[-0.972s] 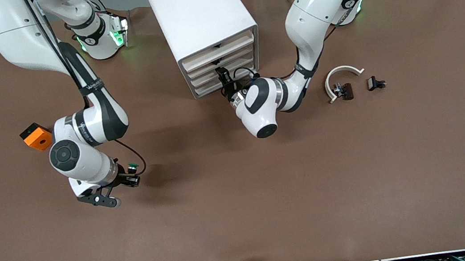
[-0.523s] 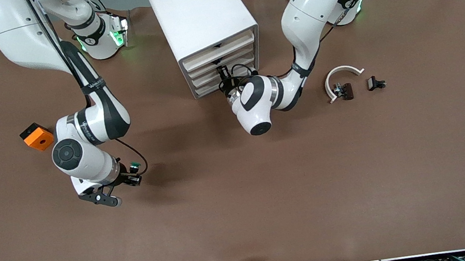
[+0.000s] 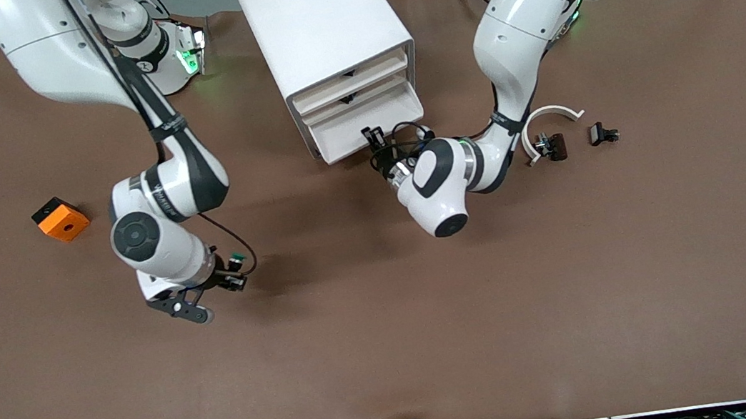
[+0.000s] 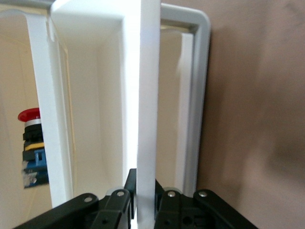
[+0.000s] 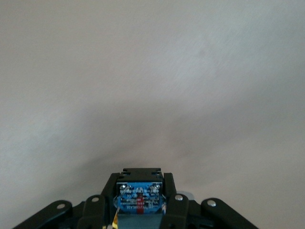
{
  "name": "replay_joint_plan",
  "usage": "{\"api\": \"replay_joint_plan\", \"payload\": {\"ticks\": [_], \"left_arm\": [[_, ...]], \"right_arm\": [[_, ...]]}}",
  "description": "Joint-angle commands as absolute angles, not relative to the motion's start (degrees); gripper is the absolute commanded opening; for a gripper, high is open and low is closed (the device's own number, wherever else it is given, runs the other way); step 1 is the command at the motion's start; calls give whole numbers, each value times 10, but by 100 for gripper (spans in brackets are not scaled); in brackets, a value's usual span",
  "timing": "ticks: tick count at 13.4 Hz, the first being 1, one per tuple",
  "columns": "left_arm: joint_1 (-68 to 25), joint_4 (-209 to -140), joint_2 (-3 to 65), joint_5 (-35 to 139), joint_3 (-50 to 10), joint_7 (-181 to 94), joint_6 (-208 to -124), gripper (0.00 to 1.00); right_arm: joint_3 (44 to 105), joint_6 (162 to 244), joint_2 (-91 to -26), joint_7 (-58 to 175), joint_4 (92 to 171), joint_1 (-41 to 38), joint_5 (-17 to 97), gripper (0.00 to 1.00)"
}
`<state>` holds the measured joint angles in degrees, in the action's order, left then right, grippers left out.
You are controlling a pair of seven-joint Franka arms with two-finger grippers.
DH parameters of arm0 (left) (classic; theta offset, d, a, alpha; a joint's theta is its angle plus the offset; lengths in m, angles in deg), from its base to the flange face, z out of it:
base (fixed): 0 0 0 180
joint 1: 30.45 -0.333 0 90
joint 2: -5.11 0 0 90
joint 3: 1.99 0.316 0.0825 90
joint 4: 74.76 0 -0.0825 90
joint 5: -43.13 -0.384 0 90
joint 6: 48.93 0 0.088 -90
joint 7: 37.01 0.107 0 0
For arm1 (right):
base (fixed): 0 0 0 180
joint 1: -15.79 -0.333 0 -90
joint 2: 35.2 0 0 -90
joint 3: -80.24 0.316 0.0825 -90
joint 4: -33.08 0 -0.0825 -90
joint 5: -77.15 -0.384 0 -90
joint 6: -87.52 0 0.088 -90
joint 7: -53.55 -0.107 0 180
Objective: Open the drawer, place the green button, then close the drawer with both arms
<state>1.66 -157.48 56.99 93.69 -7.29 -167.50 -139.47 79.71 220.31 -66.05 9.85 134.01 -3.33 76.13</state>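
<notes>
**Drawer part-open, button in hand**

You have the left gripper (image 3: pixel 372 139) clamped on the front lip of the drawer (image 3: pixel 362 130), which stands part-way out of the white cabinet (image 3: pixel 319 22) (third tier down). A red-capped switch (image 4: pixel 31 143) sits in a neighbouring tier. Your right gripper (image 3: pixel 232 275) is closed on the button (image 3: pixel 235 259), green cap up, held over bare table toward the right arm's end. The orange cube (image 3: pixel 60 219) lies nearby; the white arc (image 3: pixel 547 122) and small black parts (image 3: pixel 602 133) lie toward the left arm's end.

Button (image 3: pixel 235 258) mostly hidden in right claw (image 3: pixel 232 280), cap perhaps green
</notes>
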Motion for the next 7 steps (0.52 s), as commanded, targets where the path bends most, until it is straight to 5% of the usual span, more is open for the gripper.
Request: {"api": "replay_joint_plan", "payload": {"ticks": [1,7], "left_arm": [[-3,-1551,577,926,-64,-1670,-1417,0],[-19,-1535,582,924,-40,-1651,-1438,4]], "right_arm": [[793,2196,-648,14,1343,-83,758,0],[794,2118,-646,-159,1280,-179,758,0]]}}
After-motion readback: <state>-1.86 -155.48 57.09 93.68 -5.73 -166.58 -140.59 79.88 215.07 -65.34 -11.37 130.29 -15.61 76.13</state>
